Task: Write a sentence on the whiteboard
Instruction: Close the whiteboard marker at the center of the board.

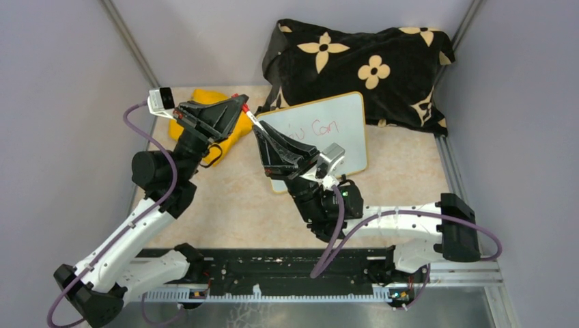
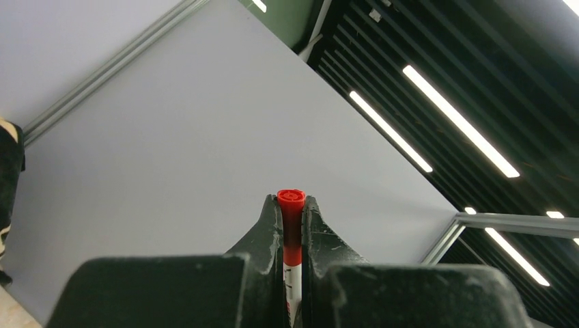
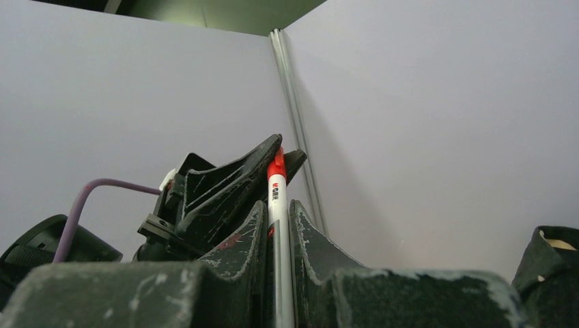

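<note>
Both arms share one red marker [image 1: 251, 117] above the surface [image 1: 232, 198].
The left gripper [image 2: 291, 205] has its jaws closed on the marker's cap. The right gripper [image 3: 276, 212] has its jaws closed on the barrel. The whiteboard [image 1: 349, 147] lies far of centre, just in front of a black flowered cushion [image 1: 355, 61]. Of the sentence [image 1: 326, 127], only "Can" reads clearly in red. A yellow cloth [image 1: 205, 96] sits to the left.

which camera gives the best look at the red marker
Right wrist: the marker shows its white barrel and red band close up, with the right tool and left tool both clamped on it. Left wrist shows only its red end pinched in that tool. Top external shows just a small sliver between the tools.
</note>
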